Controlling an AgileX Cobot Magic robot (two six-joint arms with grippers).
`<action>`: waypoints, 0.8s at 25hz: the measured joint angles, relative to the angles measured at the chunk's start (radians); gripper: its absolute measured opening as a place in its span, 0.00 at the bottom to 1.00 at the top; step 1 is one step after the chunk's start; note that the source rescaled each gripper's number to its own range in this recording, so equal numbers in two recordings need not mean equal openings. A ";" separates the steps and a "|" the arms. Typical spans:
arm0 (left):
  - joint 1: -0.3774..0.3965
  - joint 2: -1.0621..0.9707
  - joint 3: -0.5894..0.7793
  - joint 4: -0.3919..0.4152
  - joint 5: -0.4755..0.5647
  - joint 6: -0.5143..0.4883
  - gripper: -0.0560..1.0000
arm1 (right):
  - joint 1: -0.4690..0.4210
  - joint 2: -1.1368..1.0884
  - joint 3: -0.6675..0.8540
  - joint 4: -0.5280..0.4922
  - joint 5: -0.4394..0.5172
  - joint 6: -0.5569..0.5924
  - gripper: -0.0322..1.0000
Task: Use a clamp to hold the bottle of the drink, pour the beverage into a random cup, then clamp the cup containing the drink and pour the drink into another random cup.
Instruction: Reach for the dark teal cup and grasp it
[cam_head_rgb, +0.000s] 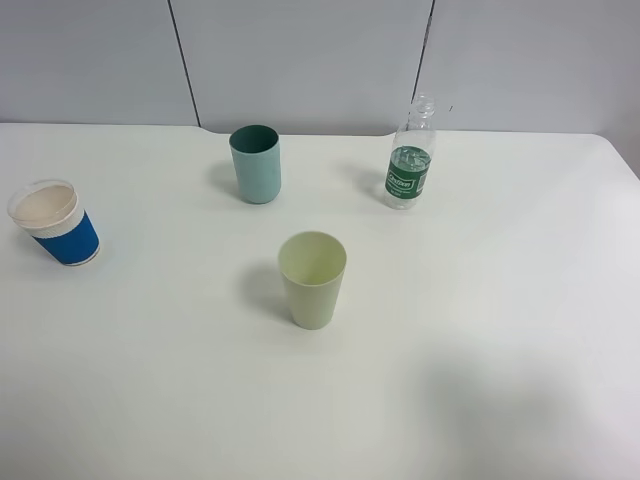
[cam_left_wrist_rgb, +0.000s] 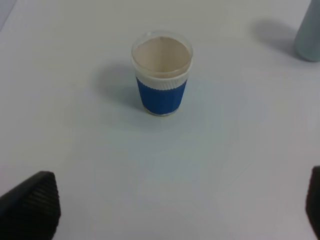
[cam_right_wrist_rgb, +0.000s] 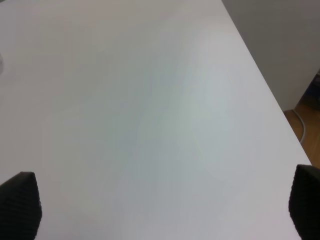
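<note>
The clear bottle (cam_head_rgb: 411, 158) with a green label stands uncapped at the back right of the table. A teal cup (cam_head_rgb: 256, 163) stands at the back, left of the bottle; its edge (cam_left_wrist_rgb: 308, 35) shows in the left wrist view. The white cup with the blue sleeve (cam_head_rgb: 56, 224) stands at the far left, upright, also seen as the blue-sleeved cup (cam_left_wrist_rgb: 162, 73) ahead of my left gripper (cam_left_wrist_rgb: 175, 210). That gripper is open, its black fingertips (cam_left_wrist_rgb: 31, 206) wide apart and short of the cup. My right gripper (cam_right_wrist_rgb: 162, 205) is open over bare table. Neither arm shows in the high view.
A pale yellow-green cup (cam_head_rgb: 312, 279) stands in the middle of the white table (cam_head_rgb: 480, 330). The table's right edge (cam_right_wrist_rgb: 270, 95) runs past my right gripper, with floor and a cable beyond it. A grey wall closes the back.
</note>
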 joint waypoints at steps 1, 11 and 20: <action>0.000 0.000 0.000 0.000 0.000 0.000 1.00 | 0.000 0.000 0.000 0.000 0.000 0.000 1.00; 0.000 0.000 0.000 0.000 0.000 0.000 1.00 | 0.000 0.000 0.000 0.000 -0.001 0.001 1.00; 0.000 0.000 0.000 0.000 0.000 0.000 1.00 | 0.000 0.000 0.000 0.000 -0.001 0.001 1.00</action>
